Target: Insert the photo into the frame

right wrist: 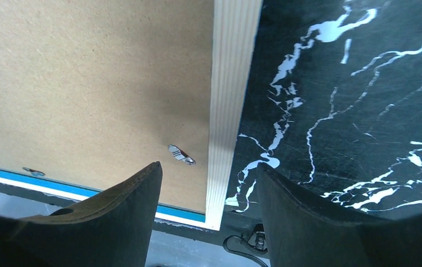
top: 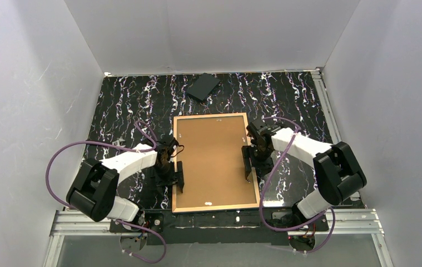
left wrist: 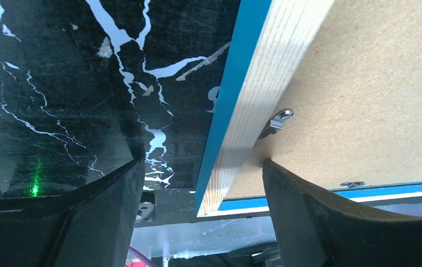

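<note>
The thin tan wood frame [top: 211,115] lies flat on the black marbled counter [top: 125,105], long sides running 12 to 6 o'clock, and the left gripper [left wrist: 203,167] at 9 and the right gripper [right wrist: 208,167] at 3 straddle its edges, jaws apart.

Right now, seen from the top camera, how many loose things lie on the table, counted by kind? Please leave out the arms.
Frame: 1
Small black slab: 1
Total: 2
</note>
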You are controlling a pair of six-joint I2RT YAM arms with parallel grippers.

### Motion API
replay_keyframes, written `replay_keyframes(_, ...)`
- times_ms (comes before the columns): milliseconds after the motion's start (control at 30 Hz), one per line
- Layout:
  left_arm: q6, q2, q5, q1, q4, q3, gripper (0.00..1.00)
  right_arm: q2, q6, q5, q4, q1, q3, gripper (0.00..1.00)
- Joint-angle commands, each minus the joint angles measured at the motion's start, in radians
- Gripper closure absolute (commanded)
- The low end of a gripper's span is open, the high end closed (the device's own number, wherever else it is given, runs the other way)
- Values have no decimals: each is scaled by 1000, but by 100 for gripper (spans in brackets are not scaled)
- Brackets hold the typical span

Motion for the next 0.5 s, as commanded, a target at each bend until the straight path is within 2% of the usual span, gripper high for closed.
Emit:
replay_keyframes(0, -11, 28, -13, -19, -65, -33, 25, 42, 0, 7, -13, 39, 9, 30)
replay_keyframes(467, -12, 89, -18, -64, -60, -3, 28, 106, 15, 85, -28, 115, 38, 38)
